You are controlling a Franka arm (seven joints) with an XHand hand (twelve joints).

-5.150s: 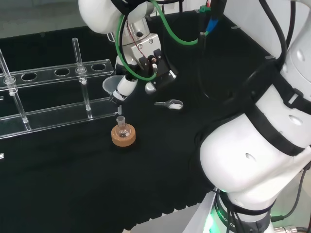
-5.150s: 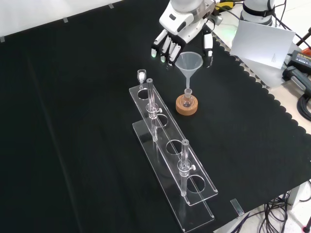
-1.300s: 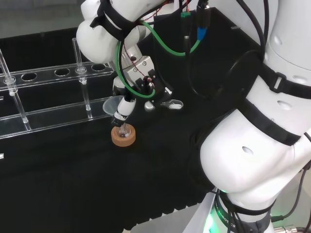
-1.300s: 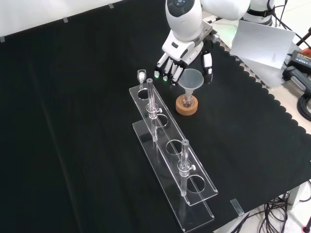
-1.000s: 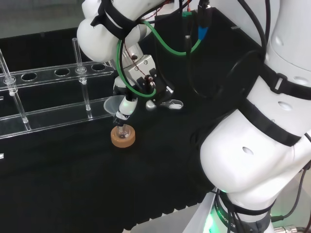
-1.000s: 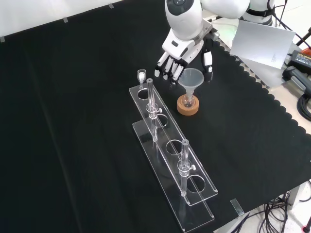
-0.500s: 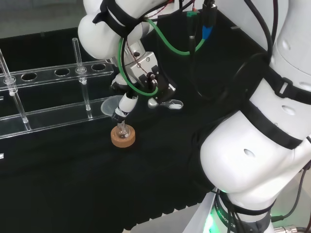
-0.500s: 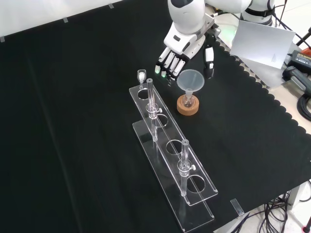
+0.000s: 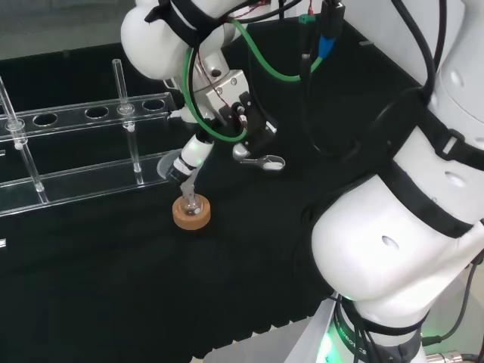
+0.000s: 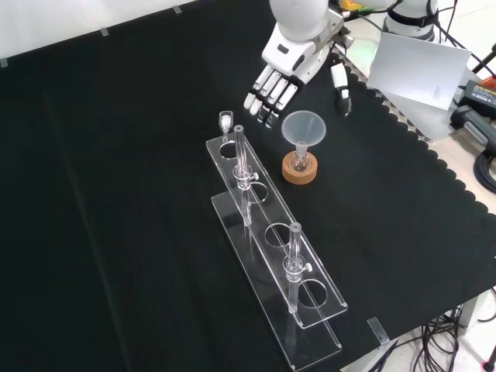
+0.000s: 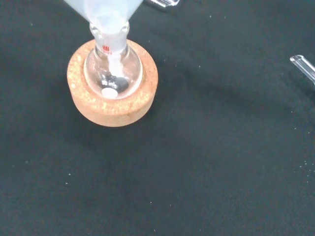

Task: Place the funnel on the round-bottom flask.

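Observation:
A clear funnel (image 10: 303, 128) stands upright with its stem in the neck of a small round-bottom flask (image 10: 300, 160), which rests on a cork ring (image 10: 299, 172). In the wrist view the funnel (image 11: 106, 12) sits in the flask (image 11: 113, 73) on the cork ring (image 11: 112, 105). The hand (image 10: 293, 56) hovers above and behind the funnel, open. Its straight fingers (image 10: 263, 94) and thumb (image 10: 340, 84) stand apart from the funnel's rim. In the head view the hand (image 9: 227, 94) is above the flask (image 9: 189, 203), with one finger (image 9: 189, 157) pointing down next to the funnel (image 9: 169, 166).
A long clear rack (image 10: 273, 256) with upright tubes lies left of the flask in the front view; in the head view the rack (image 9: 83, 151) runs along the left. A small clear scoop (image 9: 265, 161) lies near the hand. A white sheet (image 10: 418, 70) lies at the bench's far right.
The hand has let go of the funnel, straightened its fingers and moved away from it. The funnel stays seated in the flask.

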